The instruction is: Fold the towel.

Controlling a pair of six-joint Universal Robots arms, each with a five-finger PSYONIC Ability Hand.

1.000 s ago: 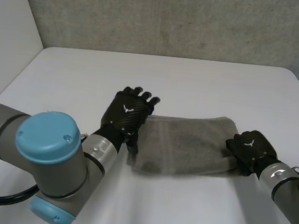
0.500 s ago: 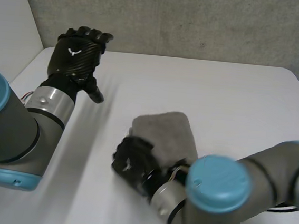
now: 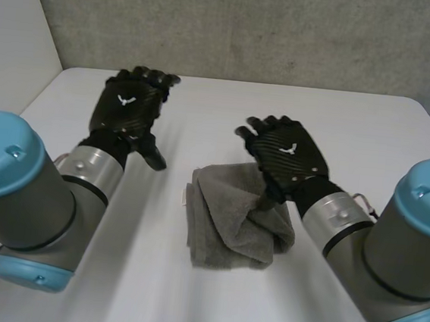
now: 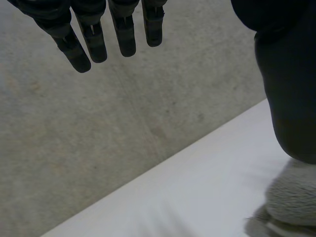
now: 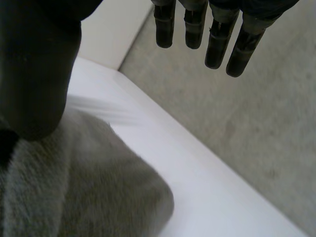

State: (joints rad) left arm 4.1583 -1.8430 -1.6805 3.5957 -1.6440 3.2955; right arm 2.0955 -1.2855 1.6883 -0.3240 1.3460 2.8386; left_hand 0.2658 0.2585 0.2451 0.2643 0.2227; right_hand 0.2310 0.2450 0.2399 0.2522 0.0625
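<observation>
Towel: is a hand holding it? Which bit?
No, nothing is held. The left hand and the right hand are both open; the towel lies below the right one.

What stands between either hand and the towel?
Nothing visible. The towel lies folded on the table; the open right hand is right over it, and only bare table separates the open left hand from it.
</observation>
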